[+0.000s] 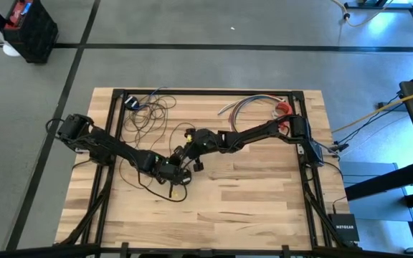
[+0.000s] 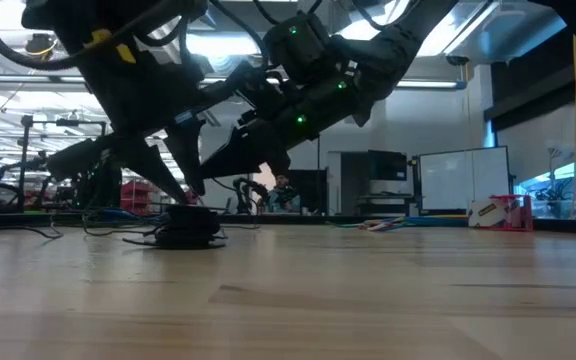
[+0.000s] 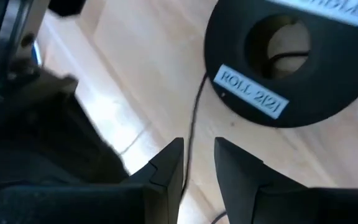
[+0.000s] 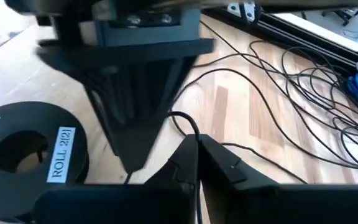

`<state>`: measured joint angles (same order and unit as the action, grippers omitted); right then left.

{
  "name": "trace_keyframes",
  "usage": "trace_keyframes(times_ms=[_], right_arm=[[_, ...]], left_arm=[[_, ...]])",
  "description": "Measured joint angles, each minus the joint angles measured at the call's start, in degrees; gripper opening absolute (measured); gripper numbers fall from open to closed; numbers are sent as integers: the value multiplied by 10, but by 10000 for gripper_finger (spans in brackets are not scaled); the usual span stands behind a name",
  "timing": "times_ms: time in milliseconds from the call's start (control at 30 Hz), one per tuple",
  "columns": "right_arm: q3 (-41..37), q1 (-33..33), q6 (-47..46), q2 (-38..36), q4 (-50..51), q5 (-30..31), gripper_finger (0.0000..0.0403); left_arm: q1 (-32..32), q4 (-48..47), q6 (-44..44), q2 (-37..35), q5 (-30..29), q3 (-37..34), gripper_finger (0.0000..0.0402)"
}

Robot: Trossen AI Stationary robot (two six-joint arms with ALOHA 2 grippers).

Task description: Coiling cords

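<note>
Both arms meet over the middle of the wooden table (image 1: 264, 186), where we find the cords (image 1: 149, 115) only partly gathered. Loose dark loops sprawl toward the far left edge, while a strand runs near to a black spool (image 3: 278, 62), labelled as a roll, lying flat beside the grippers.

The left gripper (image 3: 197, 165) hangs just above the spool, its fingers parted by a narrow gap with a strand running between them; we cannot tell whether they actually pinch it. The right gripper (image 4: 197, 155) sits pressed together, a loop of wire rising at its tips.

We judge the wire light, limp and springy, prone to tangle and slip. It looks best taken near the spool, one strand at a time, not by the far heap.
</note>
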<state>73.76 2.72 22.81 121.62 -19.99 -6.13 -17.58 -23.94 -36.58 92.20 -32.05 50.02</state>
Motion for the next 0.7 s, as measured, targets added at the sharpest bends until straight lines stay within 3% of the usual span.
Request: trace_keyframes(times_ms=[333, 700], right_arm=[[-2, 0, 2, 0, 7, 0, 14], [-3, 0, 17, 2, 15, 3, 14]], left_arm=[[-9, -28, 5, -1, -58, 2, 84], [1, -60, -16, -2, -62, 4, 84]])
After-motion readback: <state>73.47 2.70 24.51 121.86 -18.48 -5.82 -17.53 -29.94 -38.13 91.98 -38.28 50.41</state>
